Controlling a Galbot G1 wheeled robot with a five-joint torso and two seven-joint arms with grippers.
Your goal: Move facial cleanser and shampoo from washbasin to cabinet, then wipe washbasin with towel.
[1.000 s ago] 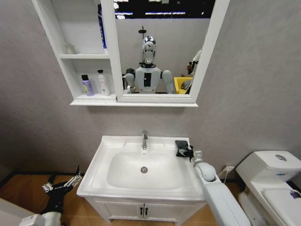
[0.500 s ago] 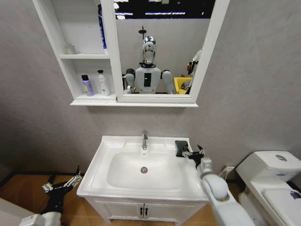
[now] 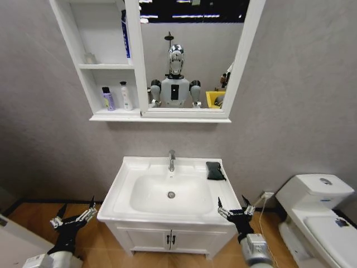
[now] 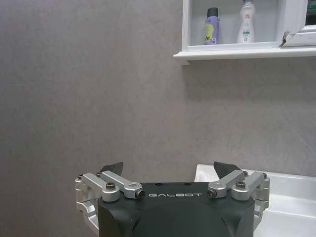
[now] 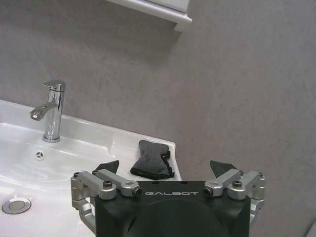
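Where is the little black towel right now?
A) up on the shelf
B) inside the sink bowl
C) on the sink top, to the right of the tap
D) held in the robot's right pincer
C: the towel lies on the washbasin top, right of the faucet; the right pincer is open and apart from it.

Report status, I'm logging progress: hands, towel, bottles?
Both hands open: left hand low beside washbasin, right hand at its front corner. Towel on rim. Two bottles on cabinet shelf.
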